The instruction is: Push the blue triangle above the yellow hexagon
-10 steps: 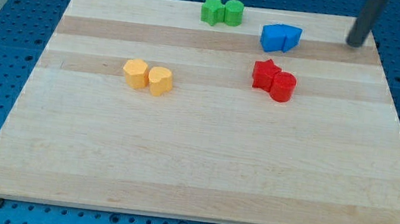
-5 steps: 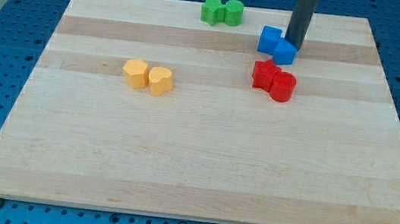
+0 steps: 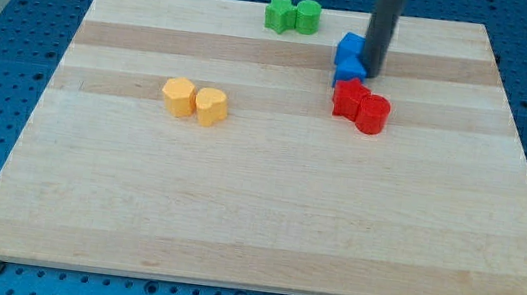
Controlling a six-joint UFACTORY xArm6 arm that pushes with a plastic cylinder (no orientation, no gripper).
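Blue plastic blocks [image 3: 350, 57], shapes unclear, sit together near the pale wooden board's [image 3: 267, 198] top, just above the red blocks [image 3: 360, 105]. My tip [image 3: 371, 74] touches their right side, holding nothing. The yellow hexagon block [image 3: 179, 96] lies well apart to the view's left; no writing shows.

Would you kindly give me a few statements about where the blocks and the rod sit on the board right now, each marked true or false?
1. My tip is at the view's right side of the blue blocks. True.
2. The two yellow blocks lie at the view's right of the red blocks. False: they lie well to the view's left of them.
3. The green blocks sit near the board's top edge. True.
4. The blue blocks are next to the yellow blocks. False: they sit just above the red blocks, far from the yellow pair.
5. My tip touches the green blocks. False: it is apart from them, beside the blue blocks.
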